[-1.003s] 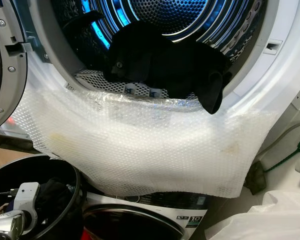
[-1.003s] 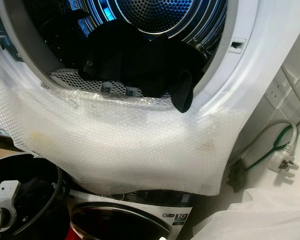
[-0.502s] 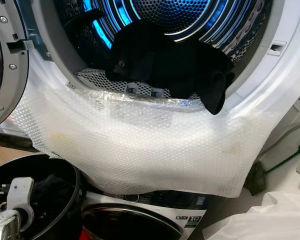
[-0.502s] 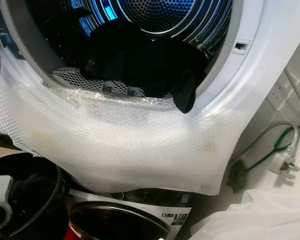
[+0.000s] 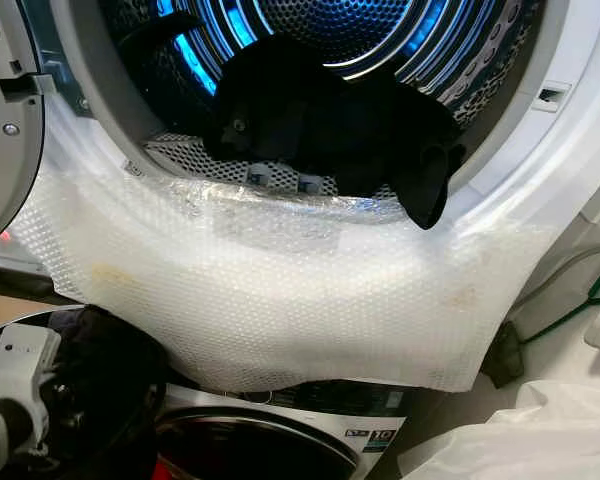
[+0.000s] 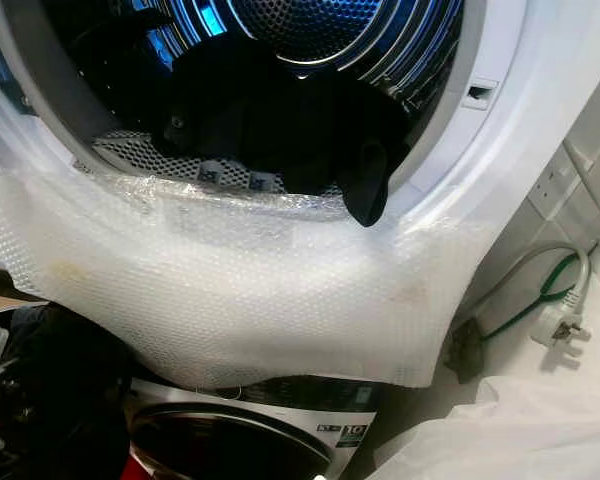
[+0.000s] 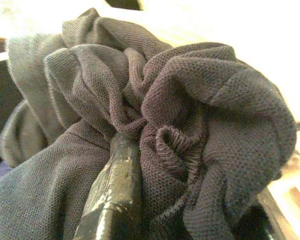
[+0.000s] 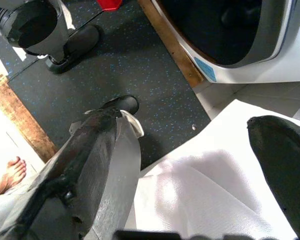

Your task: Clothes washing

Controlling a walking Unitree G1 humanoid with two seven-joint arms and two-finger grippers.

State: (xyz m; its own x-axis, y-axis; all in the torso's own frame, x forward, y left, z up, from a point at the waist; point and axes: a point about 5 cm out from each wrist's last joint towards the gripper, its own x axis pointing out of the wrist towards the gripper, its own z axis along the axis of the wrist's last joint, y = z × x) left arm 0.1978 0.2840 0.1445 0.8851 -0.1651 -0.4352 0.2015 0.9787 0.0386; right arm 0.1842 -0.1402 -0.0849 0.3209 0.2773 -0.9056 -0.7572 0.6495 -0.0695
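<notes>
The open dryer drum (image 5: pixel 380 30), lit blue, holds a pile of black clothes (image 5: pixel 320 120); one piece (image 5: pixel 425 195) droops over the white rim. Bubble wrap (image 5: pixel 290 290) hangs over the front below the opening. At the lower left, my left arm's white wrist (image 5: pixel 15 375) holds up a bunched dark grey garment (image 5: pixel 115 385) in front of the black basket. In the left wrist view my left gripper (image 7: pixel 140 145) is shut on that garment (image 7: pixel 210 115), with cloth folded around one finger (image 7: pixel 115 200). My right gripper (image 8: pixel 187 115) hangs open above the floor, with nothing between its fingers.
The dryer's round door (image 5: pixel 5 120) stands open on the left. A second machine's door (image 5: pixel 270 450) sits under the bubble wrap. White plastic sheeting (image 5: pixel 520 440) lies at the lower right, with a plug and green cable (image 6: pixel 560 320) by the wall. A person's bare foot (image 8: pixel 10 172) rests on the floor.
My left arm has risen out of the black basket with the dark garment, which now covers most of the basket's rim. The clothes in the drum have not moved.
</notes>
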